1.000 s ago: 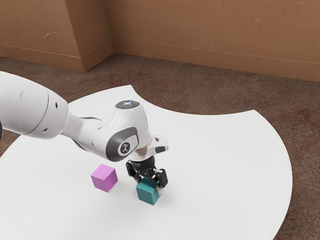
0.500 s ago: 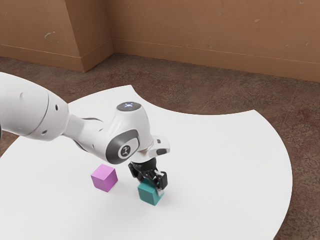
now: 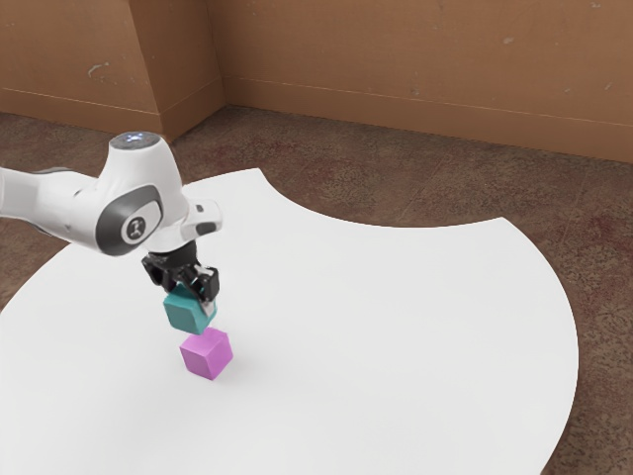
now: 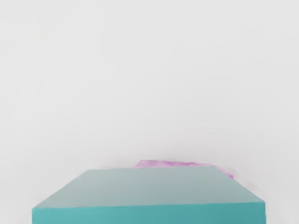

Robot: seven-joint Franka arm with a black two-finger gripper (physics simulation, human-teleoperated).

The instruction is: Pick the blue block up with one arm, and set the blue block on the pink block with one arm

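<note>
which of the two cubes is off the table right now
The teal-blue cube, held in the black tool above the table. The pink cube just below it rests on the white tabletop.

pink block [image 4: 180, 164] mostly hidden behind teal block [image 4: 149, 198]

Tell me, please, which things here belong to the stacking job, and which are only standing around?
Belong to the job:
- blue block, lifted, held in the hand
- pink block, just below the blue block
- hand, shut on the blue block

Only surroundings:
- white table
- brown floor
- brown wall
</note>
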